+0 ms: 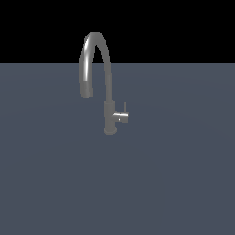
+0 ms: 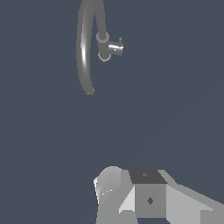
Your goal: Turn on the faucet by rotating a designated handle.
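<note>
Claw: the gripper shows only in the wrist view, as pale grey blocks with a darker square face. Its fingertips are out of the picture, so I cannot tell whether it is spread, clenched or holding anything. It touches nothing visible and sits well apart from the faucet.
Surface: a flat, plain blue-grey floor carries the scene, and its far edge meets a black background in the exterior view.
Faucet: the faucet stands upright, nearer the far edge of the surface than the near one, slightly toward the exterior view's left of the middle. Its slim base rests on the surface.
Spout: it rises from the base, arches high above the far edge line, and curves down to a darker tip on the exterior view's left, hanging above the surface.
Handle: the handle juts sideways from the lower part of the faucet, just above the base, toward the exterior view's right. A thin pin stands upright at its outer end. Nothing touches it.
</note>
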